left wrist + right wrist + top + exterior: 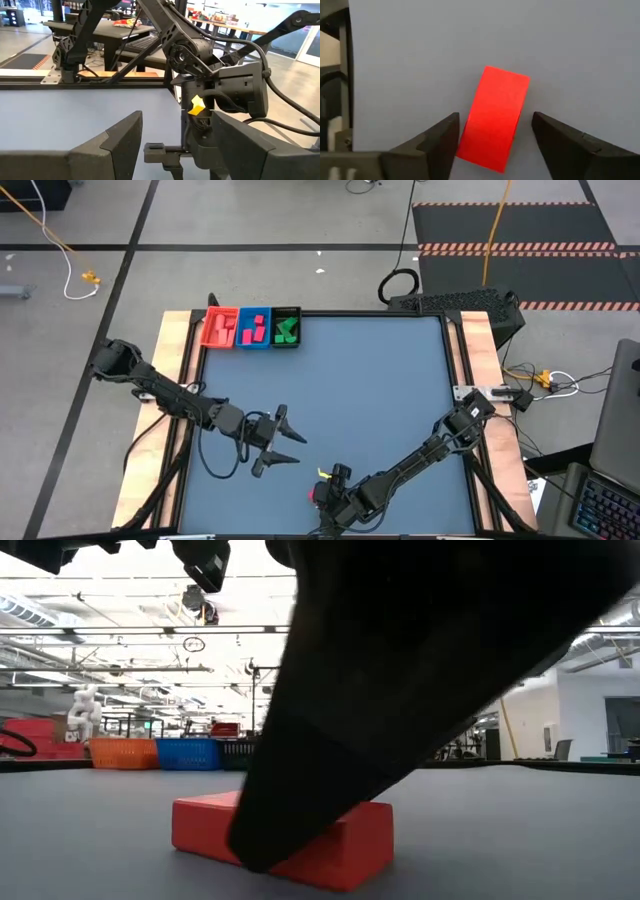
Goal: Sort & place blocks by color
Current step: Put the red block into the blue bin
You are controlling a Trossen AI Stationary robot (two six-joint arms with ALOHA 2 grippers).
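Your right pincer (495, 132) hangs spread around the red block (495, 117) at the worktop's (380, 380) near edge, not gripping it; your left pincer (285, 442) waits released nearby.

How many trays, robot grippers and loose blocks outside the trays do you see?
Trays: 3, the red tray, blue tray and black tray
Grippers: 2, the left gripper and right gripper
Loose blocks: 1, the red block
Total: 6
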